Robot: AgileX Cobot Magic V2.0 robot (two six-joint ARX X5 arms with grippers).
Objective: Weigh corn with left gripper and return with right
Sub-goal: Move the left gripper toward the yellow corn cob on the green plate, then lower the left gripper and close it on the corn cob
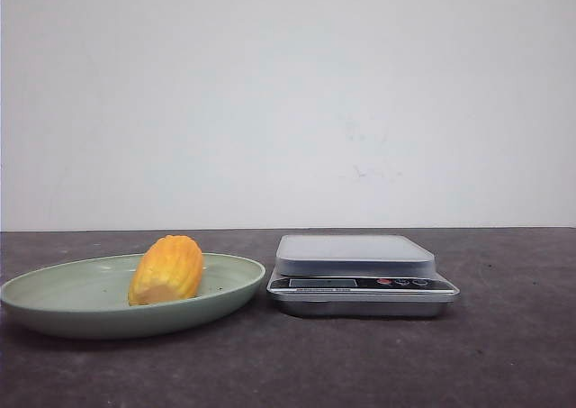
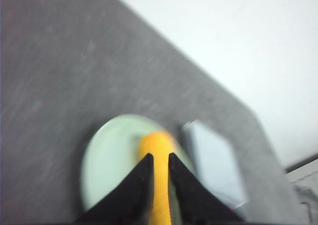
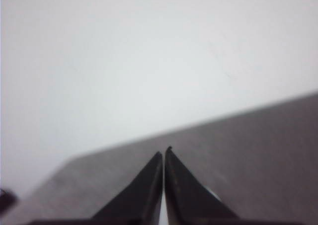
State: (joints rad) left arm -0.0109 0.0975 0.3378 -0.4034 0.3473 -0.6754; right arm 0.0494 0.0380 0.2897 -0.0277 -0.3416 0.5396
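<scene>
The corn [image 1: 166,268], a short yellow-orange cob with a paler cut end, lies on a pale green plate [image 1: 54,304] at the left of the table. A silver kitchen scale [image 1: 355,255] stands just right of the plate, its platform bare. Neither arm shows in the front view. The left wrist view is blurred. There my left gripper [image 2: 160,156] hangs short of the plate, well above the table, slightly open, with the corn [image 2: 158,145] showing through the gap and the scale [image 2: 213,165] beside it. My right gripper [image 3: 163,152] is shut on nothing, over bare table.
The dark grey table [image 1: 504,354] ends at a white wall [image 1: 288,102] behind. A lighter surface shows past the table's corner [image 2: 308,185] in the left wrist view.
</scene>
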